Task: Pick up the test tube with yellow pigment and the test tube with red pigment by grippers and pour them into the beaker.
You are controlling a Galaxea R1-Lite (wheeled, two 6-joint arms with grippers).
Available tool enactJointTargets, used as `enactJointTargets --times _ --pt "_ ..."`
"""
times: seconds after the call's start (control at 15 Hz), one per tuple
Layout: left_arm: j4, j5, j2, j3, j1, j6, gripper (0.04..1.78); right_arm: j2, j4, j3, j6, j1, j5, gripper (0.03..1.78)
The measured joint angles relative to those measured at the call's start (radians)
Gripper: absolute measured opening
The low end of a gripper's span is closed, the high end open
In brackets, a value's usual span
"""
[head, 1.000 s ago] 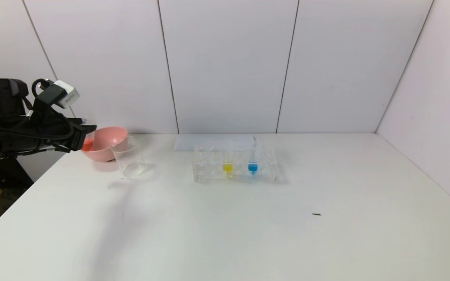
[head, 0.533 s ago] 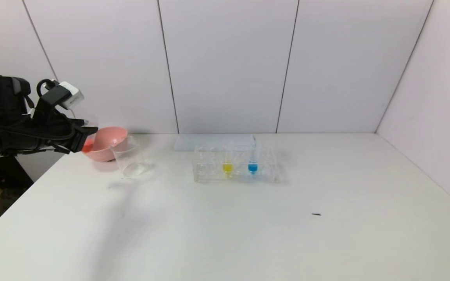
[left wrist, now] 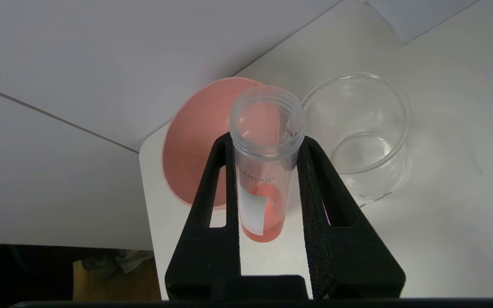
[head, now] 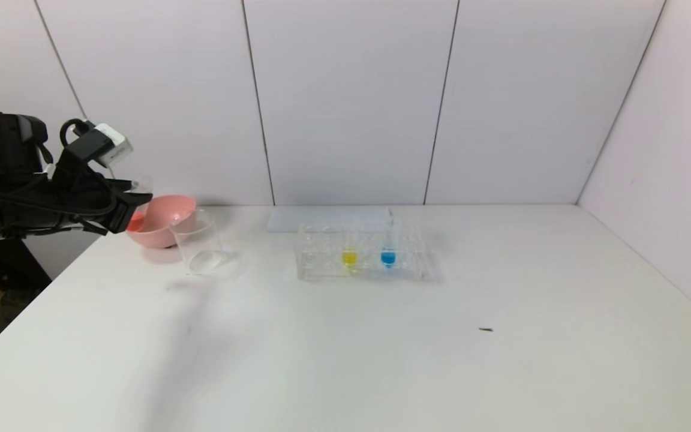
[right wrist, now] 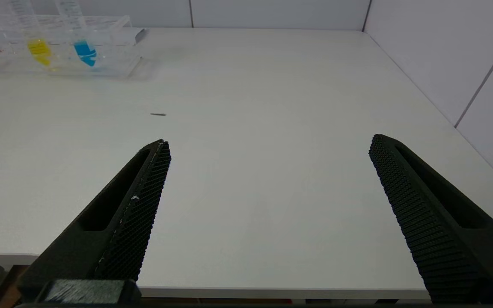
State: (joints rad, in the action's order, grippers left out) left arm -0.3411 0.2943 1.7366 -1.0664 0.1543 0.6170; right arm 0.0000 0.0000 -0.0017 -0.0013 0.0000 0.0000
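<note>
The right gripper (right wrist: 268,179) hangs over the near edge of the tabletop (head: 381,348), its fingers (right wrist: 139,205) spread wide with nothing between them. A small dark speck (head: 486,329) lies on the bare white surface ahead of it. Farther in stands the clear rack (head: 360,252), holding the yellow tube (head: 349,249) and a blue tube (head: 388,249) upright side by side. Off to the left, the left gripper (left wrist: 268,158) is raised above the tabletop's left edge, fingers (left wrist: 212,201) closed on the red tube (left wrist: 263,171), whose open mouth points up near the pink bowl (head: 162,222) and the beaker (head: 198,243). The beaker stands just beside the bowl. A flat pale sheet (head: 327,217) lies behind the rack, by the wall.
</note>
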Motion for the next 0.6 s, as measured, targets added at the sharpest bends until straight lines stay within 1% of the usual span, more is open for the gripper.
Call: enactJointTargets --times 0.2,0.6 --pt "0.021 -0.003 0.001 0.0 0.0 0.03 0.44 0.0 0.0 0.0 0.0 0.0 0.0 1.7" --pt "0.139 -0.006 -0.006 -0.042 -0.009 0.073 0.44 0.0 0.0 0.0 0.0 0.0 0.0 1.7"
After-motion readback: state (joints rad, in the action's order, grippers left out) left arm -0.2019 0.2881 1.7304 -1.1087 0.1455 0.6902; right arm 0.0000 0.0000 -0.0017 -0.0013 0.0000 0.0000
